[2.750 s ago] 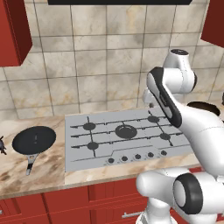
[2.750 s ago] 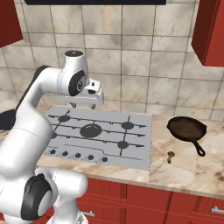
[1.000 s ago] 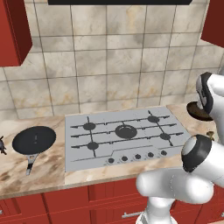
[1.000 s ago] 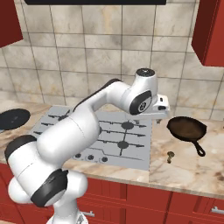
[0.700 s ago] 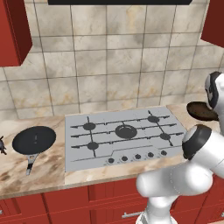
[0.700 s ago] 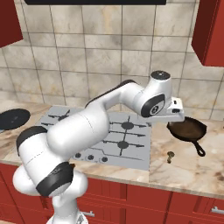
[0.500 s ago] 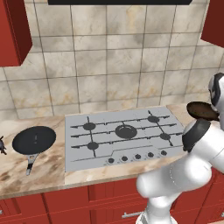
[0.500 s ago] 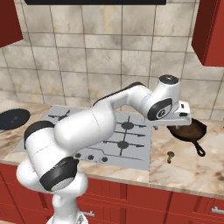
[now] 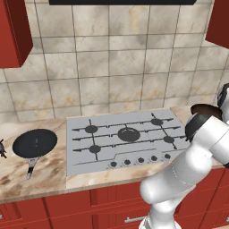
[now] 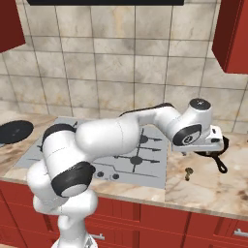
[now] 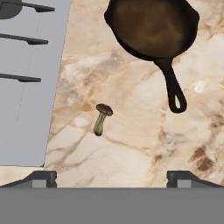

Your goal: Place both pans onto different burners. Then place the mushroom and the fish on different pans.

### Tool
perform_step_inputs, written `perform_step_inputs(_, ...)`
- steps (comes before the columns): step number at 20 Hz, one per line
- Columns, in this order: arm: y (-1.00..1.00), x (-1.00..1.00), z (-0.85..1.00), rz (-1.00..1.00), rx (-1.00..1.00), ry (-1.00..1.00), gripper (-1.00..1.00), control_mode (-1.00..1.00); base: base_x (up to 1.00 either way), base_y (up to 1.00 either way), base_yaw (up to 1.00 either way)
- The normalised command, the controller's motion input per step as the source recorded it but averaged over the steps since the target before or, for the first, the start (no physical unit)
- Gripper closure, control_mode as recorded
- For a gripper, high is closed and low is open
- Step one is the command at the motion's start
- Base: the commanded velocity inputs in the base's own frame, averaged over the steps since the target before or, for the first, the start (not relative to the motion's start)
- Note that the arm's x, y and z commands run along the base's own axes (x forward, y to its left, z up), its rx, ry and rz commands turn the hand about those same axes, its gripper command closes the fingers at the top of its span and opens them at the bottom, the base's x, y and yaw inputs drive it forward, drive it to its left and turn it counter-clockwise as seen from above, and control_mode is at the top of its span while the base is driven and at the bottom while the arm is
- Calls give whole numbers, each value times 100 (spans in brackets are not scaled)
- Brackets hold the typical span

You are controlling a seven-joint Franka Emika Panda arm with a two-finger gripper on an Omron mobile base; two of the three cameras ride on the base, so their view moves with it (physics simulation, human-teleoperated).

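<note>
— Pans first: what's in them?
— Brown pan (image 11: 151,27) sits bare on the counter (image 11: 131,144) right of the cooktop (image 11: 26,87); black pan (image 9: 35,143) bare on the left.
— Mushroom (image 11: 102,118)?
— Lying on the counter near the brown pan's handle, apart from it.
— Gripper (image 11: 111,177)?
— Jaws spread wide, holding nothing. No readable writing anywhere.

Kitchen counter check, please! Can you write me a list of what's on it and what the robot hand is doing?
Surface: marble counter with a silver cooktop; no pan on any burner.
Job's things: black pan on the counter left of the cooktop; brown pan on the counter right of it; mushroom lying on the counter near the brown pan's handle; fish at the far left edge.
Clutter: nothing seen.
Grippers: gripper open, above the mushroom, holding nothing.
Cables: nothing seen.
Surroundings: tiled wall, red cabinets.
</note>
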Motion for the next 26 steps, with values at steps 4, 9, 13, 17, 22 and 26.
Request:
perform_step_inputs(4,-32,5,-31,1,-1,0,-100,-100,0,0,0)
perform_step_inputs(9,-24,20,-31,4,0,0,-100,-100,0,0,0)
perform_step_inputs(13,-24,23,-25,3,0,0,-100,-100,0,0,0)
perform_step_inputs(17,-29,24,-11,2,0,0,-100,-100,0,0,0)
perform_step_inputs(22,-21,22,0,0,1,0,-100,-100,0,0,0)
perform_step_inputs(26,-26,19,0,0,2,0,-100,-100,0,0,0)
